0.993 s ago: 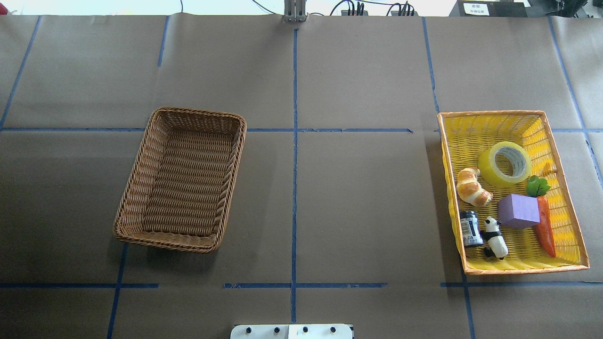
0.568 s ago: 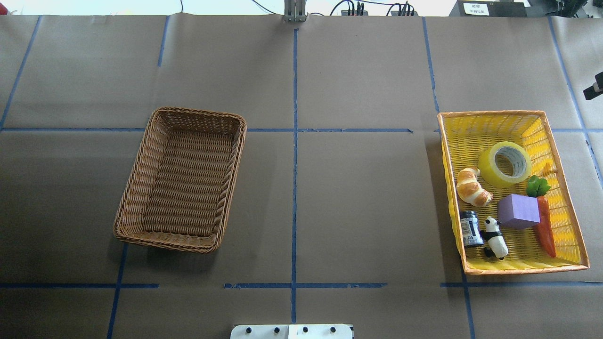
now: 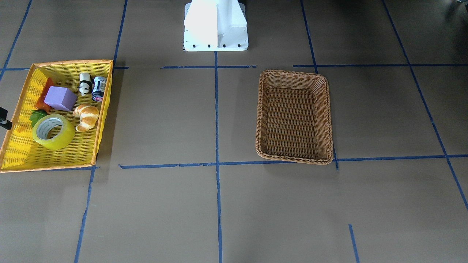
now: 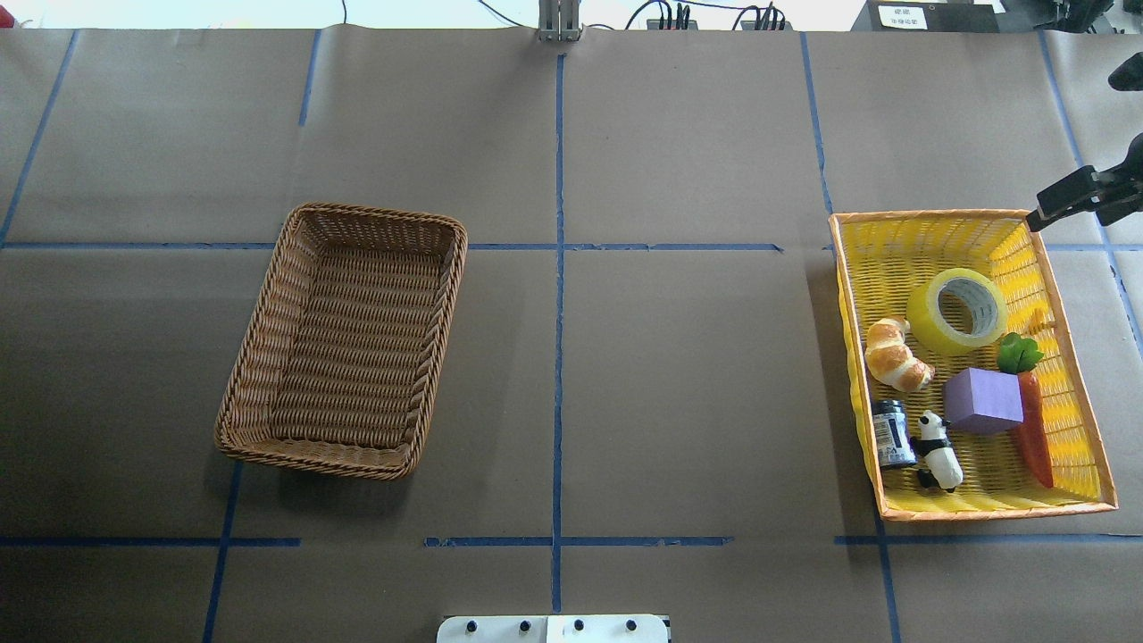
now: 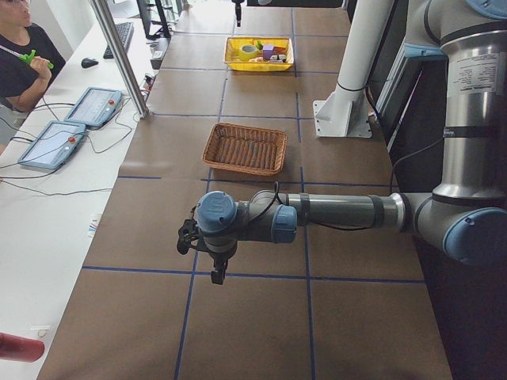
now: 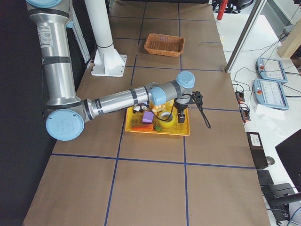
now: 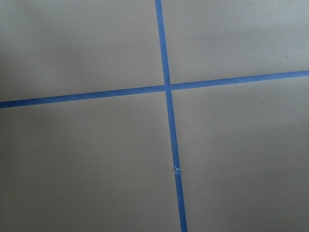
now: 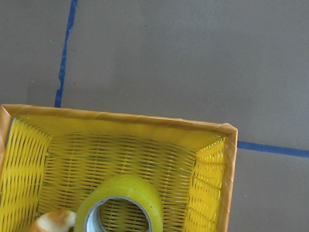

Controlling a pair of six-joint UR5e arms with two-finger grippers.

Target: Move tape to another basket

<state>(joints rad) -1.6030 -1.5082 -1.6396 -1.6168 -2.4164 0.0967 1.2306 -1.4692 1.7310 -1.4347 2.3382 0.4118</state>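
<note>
The tape [image 4: 938, 326], a yellow-green roll with a white-grey core, lies in the far half of the yellow tray [image 4: 929, 215]. It also shows in the front view [image 3: 58, 140] and at the bottom of the right wrist view [image 8: 120, 193]. The brown wicker basket [image 4: 344, 339] stands empty on the robot's left side. My right gripper [image 4: 1077, 148] hangs open and empty above the tray's far right corner, only partly in view. My left gripper [image 5: 215, 273] hangs over bare table far to the left; I cannot tell whether it is open or shut.
The yellow tray also holds a croissant [image 4: 896, 355], a purple block [image 4: 982, 400], a carrot [image 4: 1036, 429], a panda figure [image 4: 939, 451] and a small dark can [image 4: 891, 433]. The robot's white base [image 3: 215, 25] stands at the near edge. Blue tape lines cross the brown paper.
My right gripper has come into the overhead view from the right edge and moved toward the yellow tray's far right corner. The tape, baskets and other objects have not moved.
</note>
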